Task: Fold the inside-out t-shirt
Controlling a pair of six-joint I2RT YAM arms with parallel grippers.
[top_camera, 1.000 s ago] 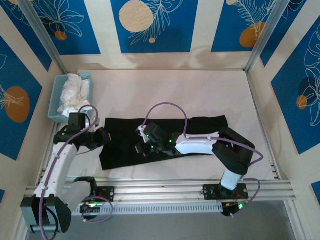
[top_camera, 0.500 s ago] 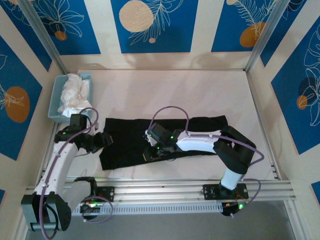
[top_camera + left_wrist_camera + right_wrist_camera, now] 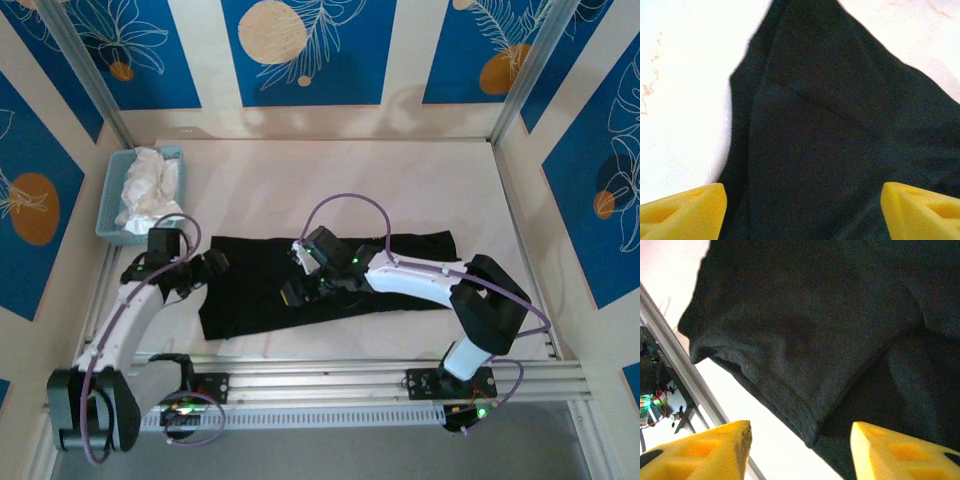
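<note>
The t-shirt (image 3: 250, 300) lies long axis left-right (a flat band).

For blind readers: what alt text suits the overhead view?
A black t-shirt lies as a long band on a white table, the left gripper at its left edge, the right gripper nearer its middle. A blue basket of white cloth sits far left.
</note>
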